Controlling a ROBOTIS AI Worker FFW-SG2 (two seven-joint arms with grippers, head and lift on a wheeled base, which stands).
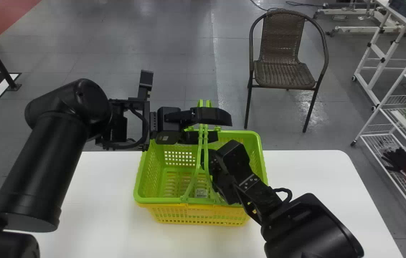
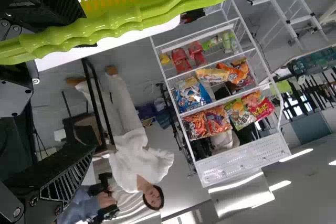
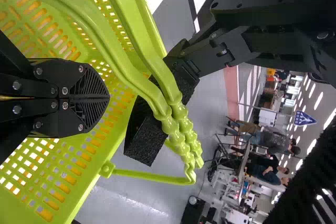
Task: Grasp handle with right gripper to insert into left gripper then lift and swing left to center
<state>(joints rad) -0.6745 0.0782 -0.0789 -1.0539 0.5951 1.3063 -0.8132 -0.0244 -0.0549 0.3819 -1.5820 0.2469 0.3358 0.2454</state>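
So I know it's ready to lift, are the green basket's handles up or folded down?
Up: the handles stand above the green basket, between the left pincer's spread fingers.

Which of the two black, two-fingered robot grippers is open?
The left gripper, at the bright green plastic basket handles: its two flat fingers stand apart, whereas the right gripper has its fingers pressed together.

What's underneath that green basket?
A yellow basket, which the green basket appears to be nested in, with a white table below. The yellow one's floor and the tabletop beneath are covered, so I can't tell what's there.
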